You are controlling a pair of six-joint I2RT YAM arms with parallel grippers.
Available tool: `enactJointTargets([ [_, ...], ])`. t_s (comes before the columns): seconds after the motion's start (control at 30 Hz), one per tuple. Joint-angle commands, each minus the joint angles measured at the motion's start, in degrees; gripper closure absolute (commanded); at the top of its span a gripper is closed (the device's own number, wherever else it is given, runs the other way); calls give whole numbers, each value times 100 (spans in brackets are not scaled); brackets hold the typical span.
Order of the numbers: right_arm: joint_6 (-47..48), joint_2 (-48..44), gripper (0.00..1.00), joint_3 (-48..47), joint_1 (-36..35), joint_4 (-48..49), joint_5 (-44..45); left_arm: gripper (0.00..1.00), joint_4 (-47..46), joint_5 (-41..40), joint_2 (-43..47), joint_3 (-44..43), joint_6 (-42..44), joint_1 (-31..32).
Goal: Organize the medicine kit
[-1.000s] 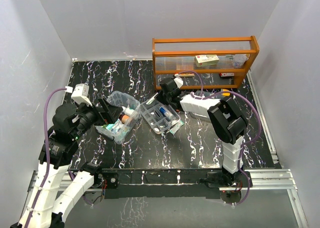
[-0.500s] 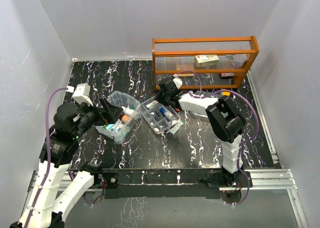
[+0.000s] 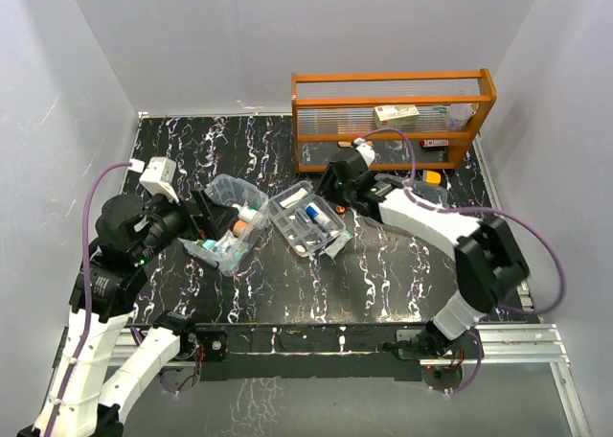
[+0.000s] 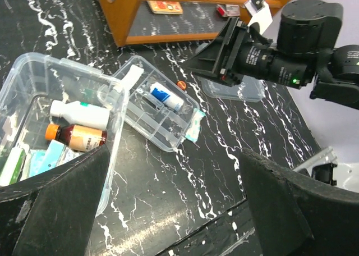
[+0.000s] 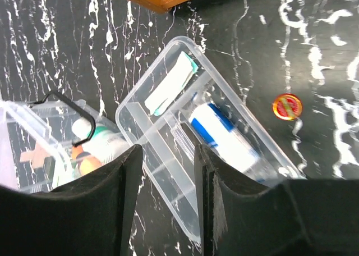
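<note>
Right gripper (image 3: pixel 328 190) now farther right, half-spread and empty over clear divided tray (image 5: pixel 162 135); left gripper (image 4: pixel 174 149) wide apart.

Clear box (image 4: pixel 25 93), open: white bottle (image 4: pixel 78 113), orange-capped brown bottle (image 4: pixel 78 137) and packets (image 4: pixel 39 158) lying inside. Divided insert tray (image 4: pixel 168 145) just beside it: blue-white tube (image 4: pixel 166 96), white packet (image 4: pixel 132 76).

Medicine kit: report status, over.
Left tool open, beside kit box. Right tool open, empty, above insert tray. Tray sits outside box. Orange disc lies clear of tray.

No legible text. Brown bottle (image 4: pixel 78 137) label, rack packet (image 3: pixel 397 114) print too small. Orange disc (image 5: pixel 287 106): red barred circle.
</note>
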State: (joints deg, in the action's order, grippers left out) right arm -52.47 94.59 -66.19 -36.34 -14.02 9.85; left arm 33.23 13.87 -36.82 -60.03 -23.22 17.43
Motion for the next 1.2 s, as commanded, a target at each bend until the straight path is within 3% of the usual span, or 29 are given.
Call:
enactJointTargets([
  [0.0, 510, -998, 59, 622, 102, -460, 478, 1, -107, 677, 21, -279, 414, 6],
  [0.27, -9, -2437, 58, 2374, 307, -739, 474, 1, -742, 1846, -18, -274, 573, 6],
  [0.43, -214, -2610, 59, 3002, 347, -253, -46, 1, -842, 1341, -81, -318, 323, 7],
  [0.63, -282, -2330, 61, 3067, 386, 48, -261, 1, -97, 331, -420, -681, -65, 8],
  [1.17, -202, -1599, 62, 2839, 403, 588, -350, 1, -290, 617, -236, -562, 186, 9],
])
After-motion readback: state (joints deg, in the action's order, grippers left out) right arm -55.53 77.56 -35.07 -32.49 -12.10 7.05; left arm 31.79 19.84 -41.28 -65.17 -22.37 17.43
